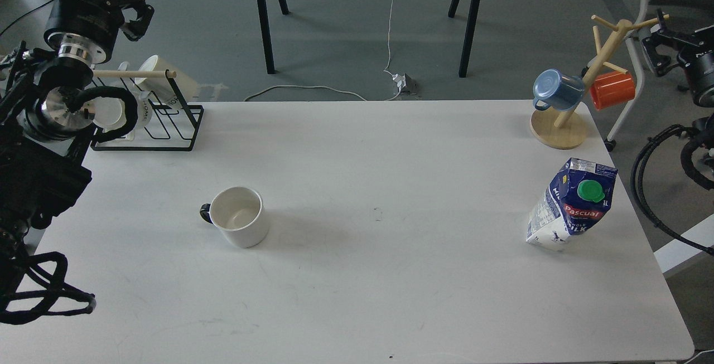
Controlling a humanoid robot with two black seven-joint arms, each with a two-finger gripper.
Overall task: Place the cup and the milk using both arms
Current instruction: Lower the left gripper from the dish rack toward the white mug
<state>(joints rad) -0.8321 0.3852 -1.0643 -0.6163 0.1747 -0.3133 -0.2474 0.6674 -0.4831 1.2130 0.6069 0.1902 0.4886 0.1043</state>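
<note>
A wide white tabletop [357,297] fills most of the head view, with grey floor beyond its far edge. Both black arms sit back at the sides, neither touching anything, so the task appears to be at its very start: reaching has not yet begun.

The left arm rises along the left edge, its gripper [131,13] held high above the far left corner; its fingers look parted and empty, though they are dark and seen at an angle. The right gripper [661,52] is off past the right edge, small and dark, and I cannot tell whether its fingers are open or closed.

The milk [573,203] stands upright near the right edge, roughly midway along it, green cap facing the camera. The cup [240,216] stands upright left of centre, mouth up, its black handle pointing toward the left edge. The two are well apart.

At the far right corner a wooden mug tree [580,96] holds a blue mug [555,90] and an orange mug [612,90]. At the far left corner a black wire rack [167,124] holds cream mugs.

Next, each arm likely needs to descend to its nearer item: left to cup, right to milk.
</note>
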